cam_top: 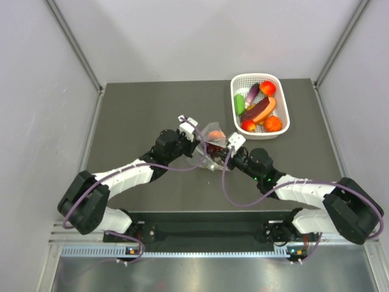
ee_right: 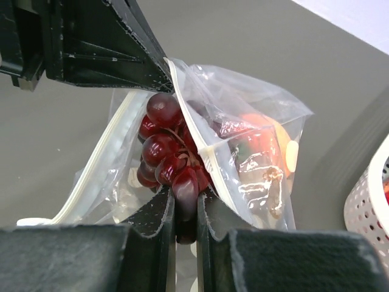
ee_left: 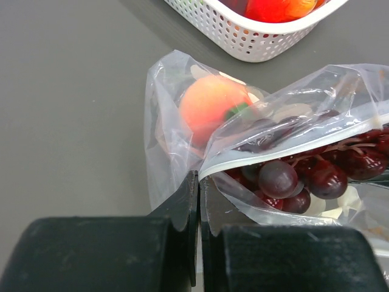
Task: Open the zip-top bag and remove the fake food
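Note:
The clear zip-top bag [cam_top: 208, 146] lies mid-table between both grippers, its mouth open. My left gripper [ee_left: 199, 176] is shut on the bag's zip edge [ee_left: 267, 152] and holds it. Inside show a peach-orange fruit [ee_left: 209, 109] and a dark red grape bunch [ee_left: 304, 173]. My right gripper [ee_right: 184, 201] reaches into the mouth and is shut on a grape of the bunch [ee_right: 165, 146]. The peach [ee_right: 261, 143] lies deeper in the bag behind the plastic. In the top view the left gripper [cam_top: 193, 135] is at the bag's left and the right gripper [cam_top: 230, 148] at its right.
A white lattice basket [cam_top: 283, 104] stands at the back right with an eggplant, a green vegetable and red-orange fruits. Its corner shows in the left wrist view [ee_left: 255, 36] just beyond the bag. Grey walls close the table's sides.

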You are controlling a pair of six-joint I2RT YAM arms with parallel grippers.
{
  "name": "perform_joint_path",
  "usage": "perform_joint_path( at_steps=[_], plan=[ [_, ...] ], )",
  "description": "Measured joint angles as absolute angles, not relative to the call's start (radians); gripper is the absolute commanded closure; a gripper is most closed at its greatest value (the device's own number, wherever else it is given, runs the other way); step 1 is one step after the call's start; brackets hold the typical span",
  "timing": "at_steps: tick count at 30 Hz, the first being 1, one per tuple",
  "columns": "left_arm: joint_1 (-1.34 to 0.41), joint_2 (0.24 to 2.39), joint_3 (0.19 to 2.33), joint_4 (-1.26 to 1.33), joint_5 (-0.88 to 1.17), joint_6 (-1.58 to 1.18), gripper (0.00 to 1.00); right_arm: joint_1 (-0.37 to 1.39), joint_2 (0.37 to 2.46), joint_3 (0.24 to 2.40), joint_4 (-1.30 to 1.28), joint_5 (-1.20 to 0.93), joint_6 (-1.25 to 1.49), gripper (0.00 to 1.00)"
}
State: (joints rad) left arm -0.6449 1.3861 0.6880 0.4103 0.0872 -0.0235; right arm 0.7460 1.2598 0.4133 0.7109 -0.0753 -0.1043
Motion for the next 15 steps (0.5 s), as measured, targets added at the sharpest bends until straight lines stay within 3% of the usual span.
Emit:
perform_joint_path(
  at_steps=[15],
  plan=[
    [-0.649, 1.403, 0.702, 0.413, 0.108, -0.024, 1.00, 0.746, 1.195, 0.379, 0.758, -0.159, -0.086, 1.00]
  ],
)
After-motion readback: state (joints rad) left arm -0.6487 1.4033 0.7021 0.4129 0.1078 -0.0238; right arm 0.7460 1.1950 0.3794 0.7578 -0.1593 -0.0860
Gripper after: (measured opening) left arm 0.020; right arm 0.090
